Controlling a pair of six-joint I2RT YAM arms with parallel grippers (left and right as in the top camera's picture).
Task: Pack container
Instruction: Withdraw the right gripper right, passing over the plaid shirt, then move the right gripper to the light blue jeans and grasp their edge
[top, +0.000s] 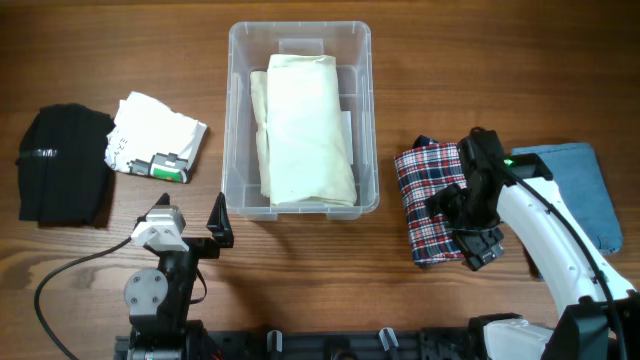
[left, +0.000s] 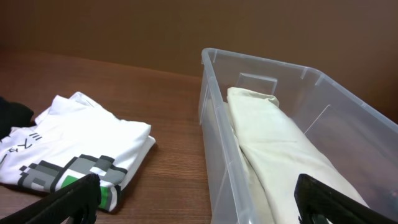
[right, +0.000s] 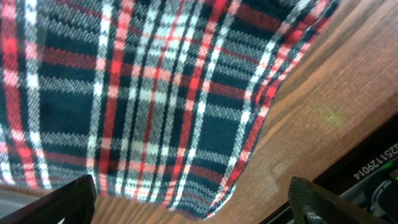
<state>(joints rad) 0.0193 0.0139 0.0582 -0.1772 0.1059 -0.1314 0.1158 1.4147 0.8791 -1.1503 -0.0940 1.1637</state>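
While the right gripper is being held wide open, empty, over the plaid cloth, the light, stiff container is being judged best taken by its rim.

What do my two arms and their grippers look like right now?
Left arm: black, white wrist block, grey round joint, black cable looping left. Right arm: white shells, black wrist, green light. Left gripper and right gripper: black fingers.
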